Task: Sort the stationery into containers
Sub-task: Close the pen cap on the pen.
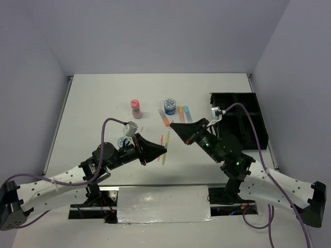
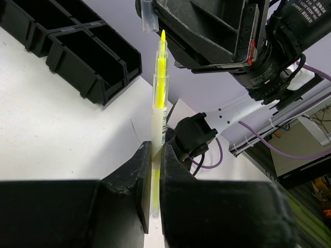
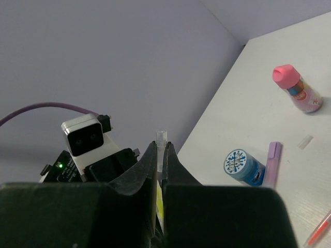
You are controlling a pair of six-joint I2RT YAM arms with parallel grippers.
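— Two questions first. Found the yellow pen (image 2: 159,88) where, and held by what?

— Found it lifted off the table (image 1: 103,103), above the near middle. Saw it pinched low on the barrel by the left gripper (image 2: 155,150), jaws drawn narrow around it. Noted the bare yellow tip pointing toward the right gripper (image 3: 161,147).

— And checked the right gripper's state?

— Checked it: clamped fully together on a small clear cap (image 3: 162,136), leaving the cap's end poking out past the fingertips. Placed that cap just beside the pen's tip, up in the air. Could not tell whether touching or apart.

— Looked for the tray (image 1: 235,95)?

— Spotted it, black, at the far right of the table, right of both grippers and well apart from the pen. Caught several of its compartments in the left wrist view, dark inside.

— Logged the rest?

— Logged a pink bottle (image 1: 135,107) standing far left of centre and a blue tub (image 1: 169,106) to its right. Then an orange marker (image 1: 181,113) and a blue marker (image 1: 188,113) side by side, between that tub and the tray. Spotted a grey-and-orange marker (image 3: 273,163) lying just beside the tub. Saw an orange pen (image 1: 161,140) flat on the table just left of the held pen. Made out a second tub (image 1: 124,142) near the left arm, partly hidden behind it.
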